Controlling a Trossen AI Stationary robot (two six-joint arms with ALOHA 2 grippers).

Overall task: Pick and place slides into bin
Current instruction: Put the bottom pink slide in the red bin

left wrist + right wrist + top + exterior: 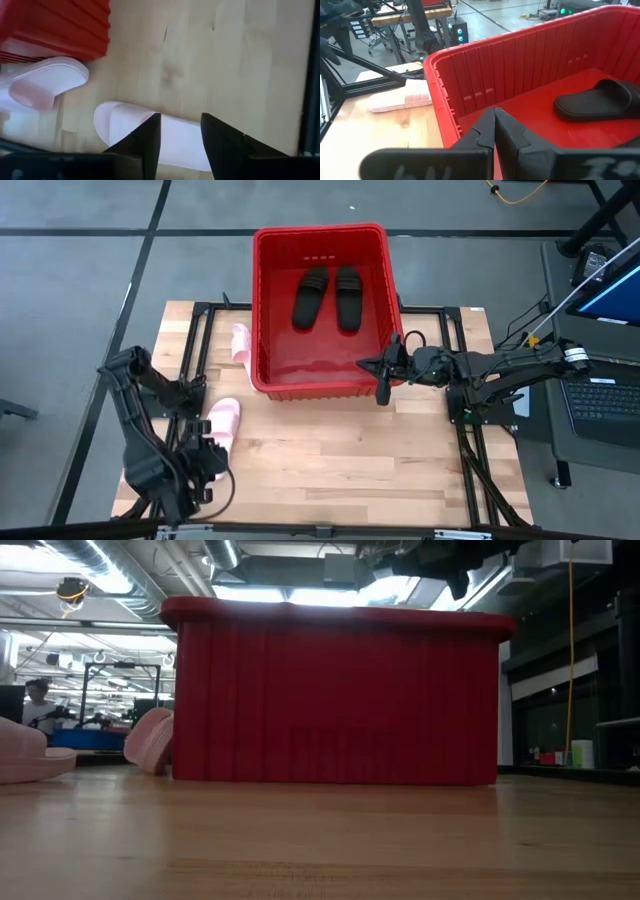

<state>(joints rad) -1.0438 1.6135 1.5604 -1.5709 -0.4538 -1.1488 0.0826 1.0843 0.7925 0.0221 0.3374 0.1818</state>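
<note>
Left hand (180,131), apart, straddles a pink slide (150,135); right hand (494,125), together, seemingly over the bin (440,95) rim.

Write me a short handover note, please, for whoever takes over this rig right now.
Left end effector: open, over the pink slide lying flat on the table's left side; nothing gripped.
Right end effector: shut, empty, at the red bin's front right corner.
Done: both black slides lie inside the bin.
Left: two pink slides. The second pink slide leans on edge against the bin's left outer wall.
</note>
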